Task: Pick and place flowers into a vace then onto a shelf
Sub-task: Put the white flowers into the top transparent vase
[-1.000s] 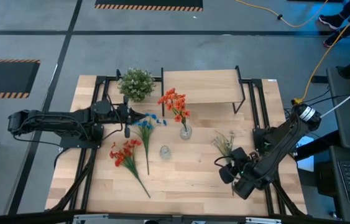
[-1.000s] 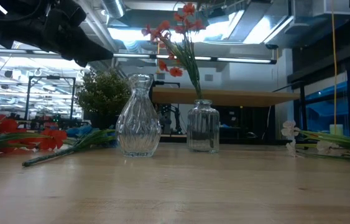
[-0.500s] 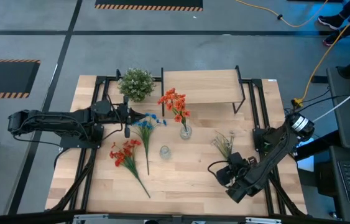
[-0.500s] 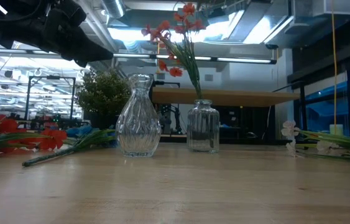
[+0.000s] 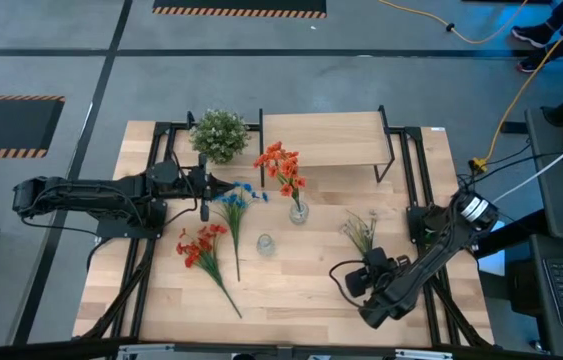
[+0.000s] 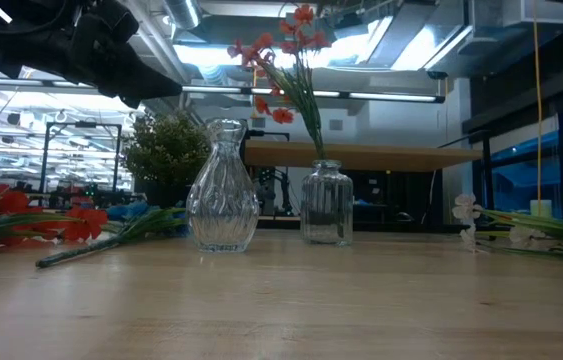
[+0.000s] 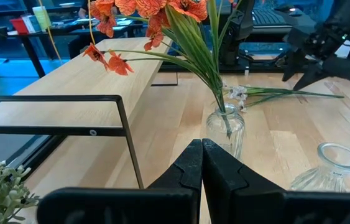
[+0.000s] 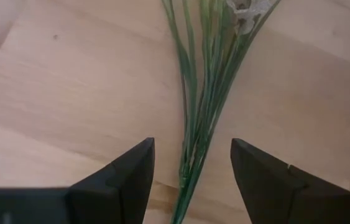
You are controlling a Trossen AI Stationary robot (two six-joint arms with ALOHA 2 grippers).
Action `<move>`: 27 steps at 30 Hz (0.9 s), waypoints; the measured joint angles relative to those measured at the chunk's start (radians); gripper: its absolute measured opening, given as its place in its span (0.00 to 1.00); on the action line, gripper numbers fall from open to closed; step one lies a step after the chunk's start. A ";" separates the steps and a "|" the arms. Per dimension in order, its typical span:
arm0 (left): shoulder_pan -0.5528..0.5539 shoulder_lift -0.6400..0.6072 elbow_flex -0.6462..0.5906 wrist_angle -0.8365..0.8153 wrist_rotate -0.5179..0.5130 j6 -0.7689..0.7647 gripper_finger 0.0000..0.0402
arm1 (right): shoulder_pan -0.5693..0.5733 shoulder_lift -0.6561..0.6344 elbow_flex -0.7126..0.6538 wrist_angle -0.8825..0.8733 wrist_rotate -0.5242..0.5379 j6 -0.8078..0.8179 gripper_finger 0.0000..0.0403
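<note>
The right gripper [image 8: 190, 177] hovers with fingers apart straddling the pale spray [image 8: 202, 93] lying near the desk's right edge. Its bundled stems look light, thin and springy; grasp low on them. The left gripper [image 7: 201, 165], closed, waits near the shelf [image 5: 326, 138].

Even overhead light, soft shadows

I see my right gripper [image 8: 190, 171] spread open, its fingers [image 8: 128, 174] straddling the pale flower's green stems [image 8: 196, 118] on the wooden tabletop [image 8: 69, 93].
</note>
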 joint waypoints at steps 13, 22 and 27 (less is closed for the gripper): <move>0.000 0.000 0.000 0.000 0.000 -0.004 0.01 | -0.048 0.050 0.000 0.018 -0.007 0.022 0.53; 0.000 0.000 0.000 -0.008 0.000 -0.004 0.01 | -0.047 0.046 -0.081 0.114 -0.021 0.073 0.53; 0.000 0.000 0.000 -0.013 0.000 -0.004 0.01 | -0.045 0.046 -0.091 0.114 0.009 0.068 0.53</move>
